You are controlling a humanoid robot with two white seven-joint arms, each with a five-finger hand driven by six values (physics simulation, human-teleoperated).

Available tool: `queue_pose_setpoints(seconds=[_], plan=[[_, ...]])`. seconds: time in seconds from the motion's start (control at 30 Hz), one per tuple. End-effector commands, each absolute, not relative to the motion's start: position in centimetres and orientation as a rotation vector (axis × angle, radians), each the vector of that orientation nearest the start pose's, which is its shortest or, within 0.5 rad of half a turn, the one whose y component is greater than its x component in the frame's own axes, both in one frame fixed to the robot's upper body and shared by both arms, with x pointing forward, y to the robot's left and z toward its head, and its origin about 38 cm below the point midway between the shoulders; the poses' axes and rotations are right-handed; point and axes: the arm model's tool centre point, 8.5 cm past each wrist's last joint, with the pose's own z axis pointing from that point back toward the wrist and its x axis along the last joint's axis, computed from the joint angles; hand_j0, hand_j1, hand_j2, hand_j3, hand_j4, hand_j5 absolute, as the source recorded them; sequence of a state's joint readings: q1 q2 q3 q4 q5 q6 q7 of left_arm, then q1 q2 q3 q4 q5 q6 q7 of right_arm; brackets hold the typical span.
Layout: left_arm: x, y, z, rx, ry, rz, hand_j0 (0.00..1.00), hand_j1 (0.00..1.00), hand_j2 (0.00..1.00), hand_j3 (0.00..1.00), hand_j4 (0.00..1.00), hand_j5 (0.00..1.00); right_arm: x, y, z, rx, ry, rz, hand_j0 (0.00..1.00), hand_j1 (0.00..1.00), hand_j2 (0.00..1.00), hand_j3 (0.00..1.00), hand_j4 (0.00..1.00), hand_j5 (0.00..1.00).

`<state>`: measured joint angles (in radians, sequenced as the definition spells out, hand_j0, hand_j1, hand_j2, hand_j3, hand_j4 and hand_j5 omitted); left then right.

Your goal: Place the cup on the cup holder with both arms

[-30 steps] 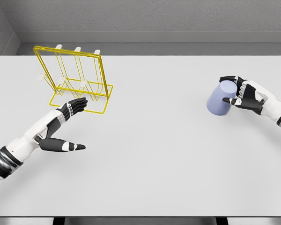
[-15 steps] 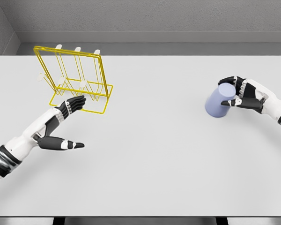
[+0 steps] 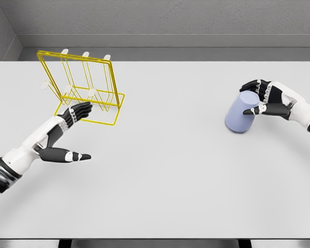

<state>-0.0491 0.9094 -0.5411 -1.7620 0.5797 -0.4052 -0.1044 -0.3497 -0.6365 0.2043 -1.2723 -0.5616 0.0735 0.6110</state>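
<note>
A lavender cup (image 3: 240,114) stands tilted at the right side of the white table (image 3: 165,186), its closed end up toward my right hand (image 3: 245,99). That hand is partly open around the cup, fingers over the top and thumb across the front. A yellow wire cup holder (image 3: 75,57) with white-tipped pegs stands at the far left. My left hand (image 3: 75,132) is open, its fingers stretched out just in front of the holder's base frame and its thumb spread wide, holding nothing.
A grey wall runs behind the table's far edge. The table's near edge lies along the bottom of the view. A wide stretch of bare table separates the holder from the cup.
My right hand has shifted the cup slightly left. My left hand has crept up and left, closer to the holder's base.
</note>
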Motion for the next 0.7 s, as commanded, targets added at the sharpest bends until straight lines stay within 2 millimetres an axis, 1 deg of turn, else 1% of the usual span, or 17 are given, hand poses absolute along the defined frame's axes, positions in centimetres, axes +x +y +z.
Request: queue_pose_setpoints(seconds=[0.0,0.2,0.3,0.57,0.67], plan=[[32.1,30.6,14.3,-0.326,-1.67,-0.754,1.0,1.0,1.0,1.0,1.0,1.0,43.4,-38.2,14.6,0.333,-1.385,0.567,0.54,0.54,0.54,0.54,0.54,0.54],[32.1,30.6,14.3,-0.327,-1.671,-0.753,1.0,1.0,1.0,1.0,1.0,1.0,43.8,-37.8,15.2,0.34,-1.387,0.571,0.54,0.54,0.54,0.54,0.54,0.54],[32.1,30.6,14.3,-0.327,-1.671,-0.753,1.0,1.0,1.0,1.0,1.0,1.0,43.9,-37.2,15.7,0.349,-1.388,0.581,0.54,0.54,0.54,0.54,0.54,0.54],[32.1,30.6,14.3,-0.327,-1.671,-0.753,1.0,1.0,1.0,1.0,1.0,1.0,44.2,-36.9,16.5,0.352,-1.394,0.586,0.54,0.54,0.54,0.54,0.54,0.54],[32.1,30.6,14.3,-0.327,-1.671,-0.753,1.0,1.0,1.0,1.0,1.0,1.0,44.3,-36.4,17.0,0.362,-1.398,0.595,0.54,0.54,0.54,0.54,0.54,0.54]])
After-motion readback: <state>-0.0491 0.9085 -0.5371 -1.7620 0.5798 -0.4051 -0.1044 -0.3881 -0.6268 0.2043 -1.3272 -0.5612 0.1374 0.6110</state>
